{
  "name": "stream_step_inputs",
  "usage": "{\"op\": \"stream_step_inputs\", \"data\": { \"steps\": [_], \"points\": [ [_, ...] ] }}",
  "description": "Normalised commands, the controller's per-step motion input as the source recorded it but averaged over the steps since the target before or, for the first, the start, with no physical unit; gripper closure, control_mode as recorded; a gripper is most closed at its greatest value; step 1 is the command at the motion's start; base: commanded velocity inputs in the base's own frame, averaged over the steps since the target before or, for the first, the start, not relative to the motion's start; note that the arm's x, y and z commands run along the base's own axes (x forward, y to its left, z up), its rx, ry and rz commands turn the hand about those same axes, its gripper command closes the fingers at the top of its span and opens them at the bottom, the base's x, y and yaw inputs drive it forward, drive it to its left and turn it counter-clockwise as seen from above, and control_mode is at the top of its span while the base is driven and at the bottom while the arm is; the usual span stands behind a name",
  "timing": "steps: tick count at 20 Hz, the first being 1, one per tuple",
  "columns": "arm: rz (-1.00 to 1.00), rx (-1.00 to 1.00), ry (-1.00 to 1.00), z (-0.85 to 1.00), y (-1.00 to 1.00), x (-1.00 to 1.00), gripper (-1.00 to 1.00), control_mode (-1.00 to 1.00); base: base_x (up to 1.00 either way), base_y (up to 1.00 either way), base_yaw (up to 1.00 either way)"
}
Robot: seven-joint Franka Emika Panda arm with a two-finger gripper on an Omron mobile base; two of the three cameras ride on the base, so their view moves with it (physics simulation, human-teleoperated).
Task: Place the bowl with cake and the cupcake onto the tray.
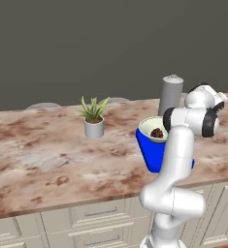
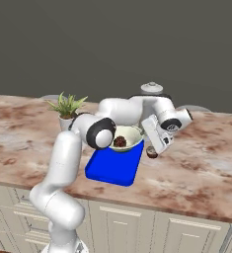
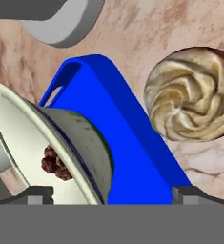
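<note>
One item placed: bowl with cake on far end of tray | cupcake on table, right of tray | gripper hovers above, spread fingers empty | next: descend and grasp cupcake.

The bowl crowds the tray just beside the cupcake; bare counter lies beyond.

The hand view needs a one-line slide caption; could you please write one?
Bowl holding cake sits on the blue tray; swirl-topped cupcake on the counter beside it.
</note>
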Motion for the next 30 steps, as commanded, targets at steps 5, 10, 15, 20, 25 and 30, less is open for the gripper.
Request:
{"op": "stream_step_inputs", "data": {
  "steps": [5,10,15,20,25,30],
  "points": [
    [-0.15,-0.03,0.24,-0.06,-0.48,0.03,-1.00,-1.00,0.00,0.00,0.00],
    [-0.13,-0.09,0.17,-0.15,-0.08,0.09,-1.00,-1.00,0.00,0.00,0.00],
    [-0.23,-0.13,0.19,-0.03,-0.01,0.02,-1.00,-1.00,0.00,0.00,0.00],
    [-0.32,-0.16,0.30,-0.05,-0.12,0.08,-1.00,-1.00,0.00,0.00,0.00],
    [-0.31,-0.16,0.19,-0.34,0.04,-0.05,-1.00,-1.00,0.00,0.00,0.00],
    [-0.26,-0.10,0.02,-0.48,0.05,-0.12,-1.00,-1.00,0.00,0.00,0.00]
  ]
}}
